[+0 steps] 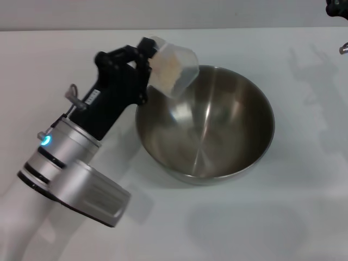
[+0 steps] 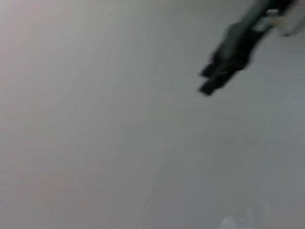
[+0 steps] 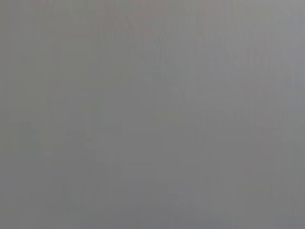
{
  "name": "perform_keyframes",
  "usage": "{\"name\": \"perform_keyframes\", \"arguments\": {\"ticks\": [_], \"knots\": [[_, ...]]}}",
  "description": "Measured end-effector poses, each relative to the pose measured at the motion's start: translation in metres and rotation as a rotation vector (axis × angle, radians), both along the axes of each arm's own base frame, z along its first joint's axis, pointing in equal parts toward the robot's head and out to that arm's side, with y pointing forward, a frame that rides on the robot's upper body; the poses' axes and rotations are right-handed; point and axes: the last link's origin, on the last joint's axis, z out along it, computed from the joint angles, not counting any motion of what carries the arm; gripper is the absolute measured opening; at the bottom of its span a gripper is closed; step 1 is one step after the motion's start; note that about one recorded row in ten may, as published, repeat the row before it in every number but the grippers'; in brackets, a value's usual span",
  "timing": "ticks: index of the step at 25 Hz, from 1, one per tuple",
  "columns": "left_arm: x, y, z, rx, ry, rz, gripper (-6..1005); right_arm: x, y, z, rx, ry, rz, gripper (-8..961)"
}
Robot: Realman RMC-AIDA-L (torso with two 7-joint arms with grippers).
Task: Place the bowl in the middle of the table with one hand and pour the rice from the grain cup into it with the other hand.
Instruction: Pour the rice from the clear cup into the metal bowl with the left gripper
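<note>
My left gripper (image 1: 145, 60) pinches the grain cup (image 1: 173, 69), tilted over the bowl's (image 1: 217, 141) far-left rim, rice (image 1: 167, 68) inside. The bowl rests mid-table (image 1: 304, 217), a plain white surface. My right gripper (image 1: 337, 8) sits far right, fingers indeterminate.

The head camera looked down from above the near edge of the white table (image 1: 272, 217) and saw it all the way to the far edge, with the bowl (image 1: 206, 128) in the middle. The left wrist camera faced a bare wall behind a dark gripper (image 2: 228, 59). The right wrist camera showed only plain grey, so its shared part could not be told.
</note>
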Motion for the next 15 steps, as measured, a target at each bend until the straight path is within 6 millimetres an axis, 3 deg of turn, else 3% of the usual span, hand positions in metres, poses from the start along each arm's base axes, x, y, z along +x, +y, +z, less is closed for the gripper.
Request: {"name": "perform_keyframes", "arguments": {"ticks": [15], "knots": [[0.006,-0.012,-0.012,0.349,0.447,-0.190,18,-0.001,0.001,0.000,0.015,-0.028,-0.001,512]]}}
